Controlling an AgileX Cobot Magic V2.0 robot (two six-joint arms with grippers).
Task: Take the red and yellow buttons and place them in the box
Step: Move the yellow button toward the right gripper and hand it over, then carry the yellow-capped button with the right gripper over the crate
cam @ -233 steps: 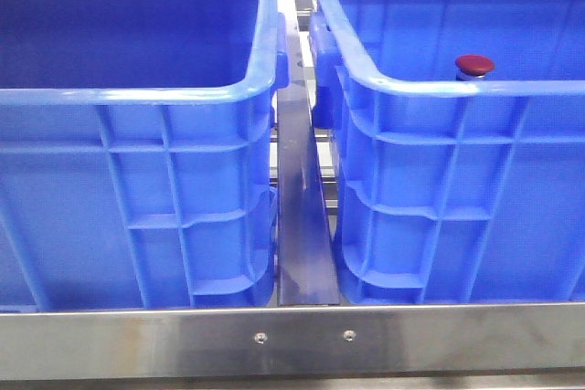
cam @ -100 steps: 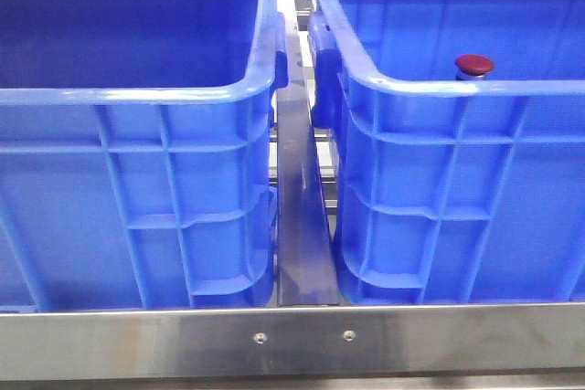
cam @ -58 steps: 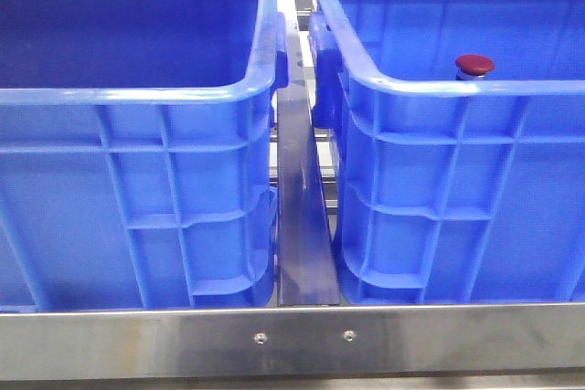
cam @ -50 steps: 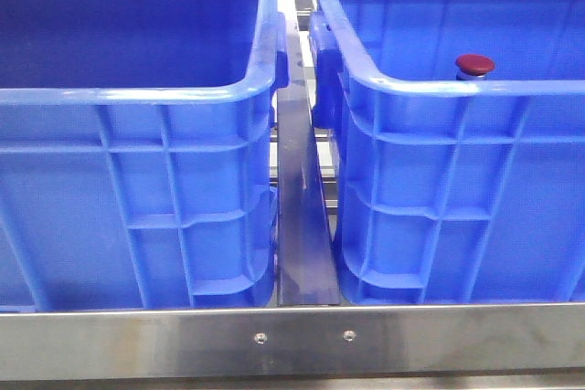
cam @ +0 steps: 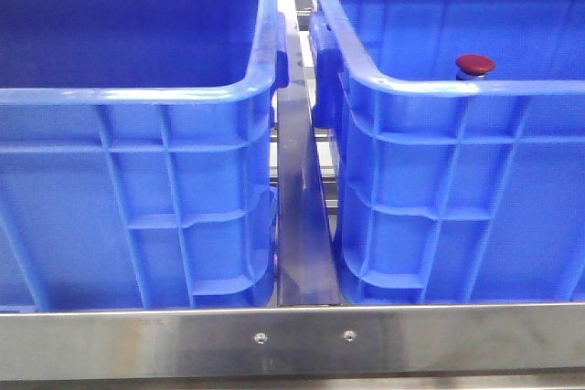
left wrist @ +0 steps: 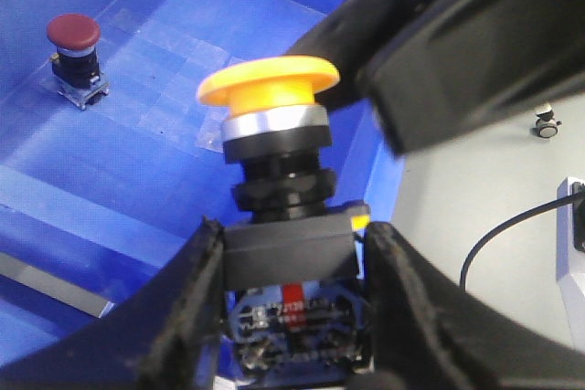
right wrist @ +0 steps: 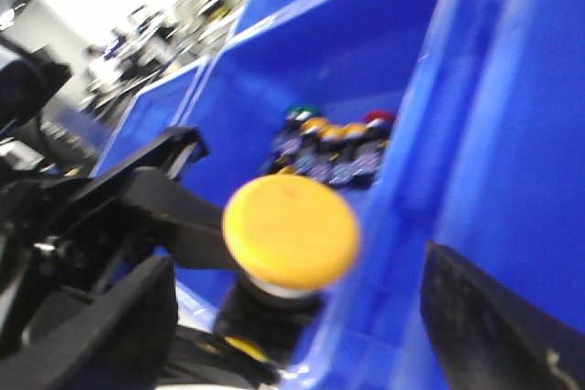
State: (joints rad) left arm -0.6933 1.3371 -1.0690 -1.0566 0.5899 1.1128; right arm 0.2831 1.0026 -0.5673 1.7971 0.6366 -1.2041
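In the left wrist view we see the left gripper [left wrist: 291, 267] clamped on the yellow button [left wrist: 270, 89]; the front view shows only the red button [cam: 475, 65] toward the box's [cam: 457, 89] far side. The right gripper is open.

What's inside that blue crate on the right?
A red button stands inside the right crate, toward its far side. The near wall hides the button's body and the crate floor from the front.
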